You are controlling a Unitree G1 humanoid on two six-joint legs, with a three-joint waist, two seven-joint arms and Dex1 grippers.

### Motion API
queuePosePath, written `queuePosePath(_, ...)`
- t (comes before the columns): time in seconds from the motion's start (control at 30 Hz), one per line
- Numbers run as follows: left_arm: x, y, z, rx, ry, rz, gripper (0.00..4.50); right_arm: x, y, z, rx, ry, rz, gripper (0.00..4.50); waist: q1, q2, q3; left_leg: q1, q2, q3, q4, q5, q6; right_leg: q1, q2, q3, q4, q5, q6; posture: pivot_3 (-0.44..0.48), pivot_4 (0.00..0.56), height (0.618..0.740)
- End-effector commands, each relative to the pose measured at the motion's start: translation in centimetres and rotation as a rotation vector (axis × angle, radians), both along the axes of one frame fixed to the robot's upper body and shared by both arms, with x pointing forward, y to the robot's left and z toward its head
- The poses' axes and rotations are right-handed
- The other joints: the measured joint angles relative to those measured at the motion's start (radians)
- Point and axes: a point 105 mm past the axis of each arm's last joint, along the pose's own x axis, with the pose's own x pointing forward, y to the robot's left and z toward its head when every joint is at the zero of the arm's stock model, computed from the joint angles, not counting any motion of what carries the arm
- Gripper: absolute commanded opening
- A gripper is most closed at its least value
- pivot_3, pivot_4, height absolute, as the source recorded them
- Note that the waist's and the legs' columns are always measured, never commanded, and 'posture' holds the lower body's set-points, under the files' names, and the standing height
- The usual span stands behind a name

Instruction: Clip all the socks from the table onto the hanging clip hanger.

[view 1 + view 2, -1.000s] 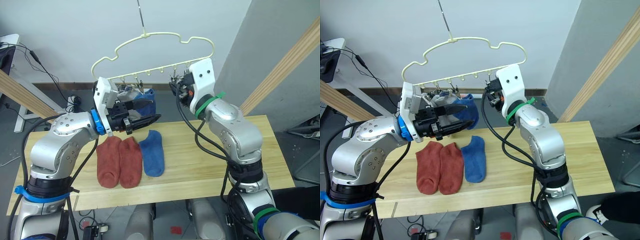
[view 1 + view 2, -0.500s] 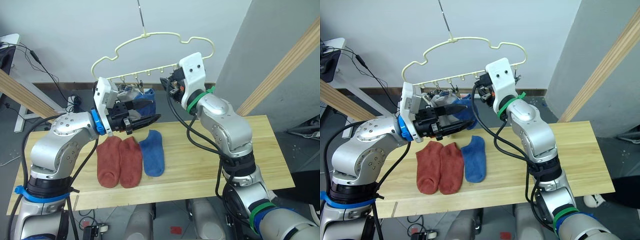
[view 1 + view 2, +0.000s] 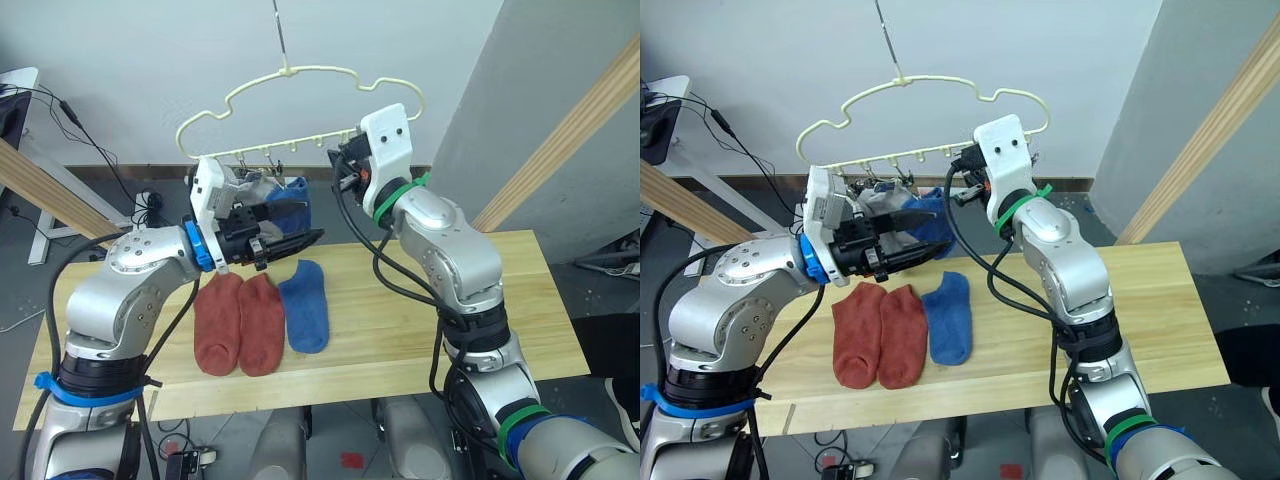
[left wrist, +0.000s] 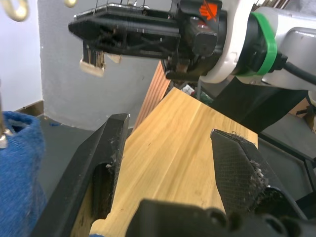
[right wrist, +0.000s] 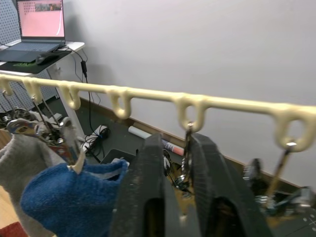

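Head views: I count three socks left on table [image 3: 420,320] — two rust-red socks [image 3: 240,323], one blue sock [image 3: 304,305]. Clip hanger [image 3: 300,110] above already carries hung blue sock [image 3: 930,215] and grey sock [image 3: 250,188].

Left wrist: left gripper [image 4: 173,163] fingers apart, empty.

Right wrist: right gripper [image 5: 182,192] pinched on clip [image 5: 186,160] under hanger bar. Roughly halfway, I judge.

**Your robot's arms, by look**

You see two silver-grey metal arms with rounded joint shells. The left claw [image 3: 300,238] has black fingers behind a white housing and a blue wrist band. The right claw [image 5: 180,168] sits on a white housing with two screws, a green band and looping black cables.
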Motion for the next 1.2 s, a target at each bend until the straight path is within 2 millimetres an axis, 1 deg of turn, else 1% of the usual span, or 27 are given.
queuePosePath(0.03,-0.8,-0.6,1.0,-0.017,-0.074,-0.016,2.98,-0.5,0.2,1.4,0.039,-0.042,0.017,0.02,0.000,0.000,0.000,0.000,0.000,0.000,0.000,0.000,0.000,0.000,0.000,0.000,0.000,0.000,0.000,-0.074,0.334,0.740)
queuePosePath(0.1,-0.7,-0.6,0.9,-0.019,-0.083,-0.003,2.98,-0.4,0.1,1.5,0.045,-0.038,0.017,0.02,-0.001,0.000,0.000,0.000,0.000,0.000,0.000,0.000,0.000,0.000,0.000,0.000,0.000,0.000,0.000,-0.074,0.334,0.740)
queuePosePath(0.2,-0.3,-0.4,-0.6,0.032,-0.103,0.051,2.98,-0.3,0.0,1.6,0.055,-0.034,0.017,0.02,-0.003,0.000,0.000,0.000,0.000,0.000,0.000,0.000,0.000,0.000,0.000,0.000,0.000,0.000,0.000,-0.070,0.334,0.740)
queuePosePath(0.33,0.6,-0.9,-5.3,0.107,-0.101,0.131,2.98,-0.1,-0.2,1.7,0.058,-0.033,0.014,0.02,-0.001,0.000,0.000,0.000,0.000,0.000,0.000,0.000,0.000,0.000,0.000,0.000,0.000,0.000,0.000,-0.066,0.336,0.740)
queuePosePath(0.37,0.7,-1.1,-6.0,0.107,-0.096,0.142,2.98,0.0,-0.2,1.8,0.058,-0.033,0.014,0.02,0.001,0.000,0.000,0.000,0.000,0.000,0.000,0.000,0.000,0.000,0.000,0.000,0.000,0.000,0.000,-0.066,0.336,0.740)
queuePosePath(0.47,1.6,-1.3,-9.6,0.113,-0.035,0.255,2.98,-0.1,-0.2,1.8,0.057,-0.032,0.016,0.02,0.002,0.000,0.000,-0.001,0.000,0.000,0.000,0.000,0.000,-0.001,0.000,0.000,0.000,0.000,0.000,-0.079,0.337,0.740)
queuePosePath(0.5,1.8,-1.3,-10.3,0.119,-0.025,0.276,2.98,-0.1,-0.2,1.8,0.056,-0.032,0.016,0.02,0.001,0.000,0.000,-0.001,0.000,0.000,0.000,0.000,0.000,-0.001,0.000,0.000,0.000,0.000,0.000,-0.079,0.337,0.740)
queuePosePath(0.57,2.3,-1.4,-12.5,0.179,-0.019,0.336,2.98,-0.1,-0.2,1.7,0.054,-0.029,0.017,0.02,0.000,0.000,0.000,-0.001,0.000,0.000,0.000,0.000,0.000,-0.001,0.000,0.000,0.000,0.001,0.000,-0.090,0.341,0.740)
queuePosePath(0.63,3.1,-1.4,-14.3,0.193,0.020,0.422,2.98,-0.2,-0.3,1.6,0.052,-0.025,0.017,0.02,0.001,0.000,0.000,-0.001,0.000,0.000,0.000,0.000,0.000,-0.001,0.000,0.000,0.001,0.001,0.000,-0.090,0.341,0.740)
queuePosePath(0.73,4.3,-0.9,-15.3,0.174,0.072,0.540,2.98,-0.3,-0.3,1.5,0.048,-0.021,0.018,0.02,0.001,0.000,0.000,-0.001,-0.001,0.000,0.001,0.000,0.000,-0.001,0.000,0.000,0.002,0.001,0.000,-0.099,0.342,0.740)
queuePosePath(0.8,4.7,-0.6,-15.8,0.180,0.088,0.580,2.98,-0.3,-0.4,1.5,0.045,-0.019,0.019,0.02,0.001,0.000,0.000,-0.001,-0.001,0.000,0.002,0.000,0.000,-0.001,0.000,0.000,0.002,0.001,0.000,-0.102,0.343,0.740)
queuePosePath(0.97,5.1,0.0,-16.9,0.200,0.145,0.646,2.98,-0.4,-0.4,1.5,0.043,-0.017,0.019,0.02,-0.001,0.000,0.000,-0.001,-0.001,0.000,0.002,0.000,0.000,-0.001,0.000,0.001,0.003,0.001,0.000,-0.106,0.346,0.740)
queuePosePath(1.1,4.9,0.8,-18.2,0.276,0.180,0.664,2.98,-0.4,-0.4,1.4,0.044,-0.010,0.021,0.02,-0.001,0.000,0.000,-0.001,-0.001,0.000,0.002,0.000,0.000,-0.002,0.000,0.001,0.003,0.001,0.000,-0.105,0.350,0.740)
queuePosePath(1.2,4.7,0.9,-19.0,0.296,0.207,0.668,2.38,-0.4,-0.5,1.4,0.046,-0.006,0.021,0.00,0.000,0.000,0.000,-0.001,-0.001,0.000,0.002,0.000,0.000,-0.002,0.000,0.001,0.003,0.001,0.000,-0.104,0.352,0.740)
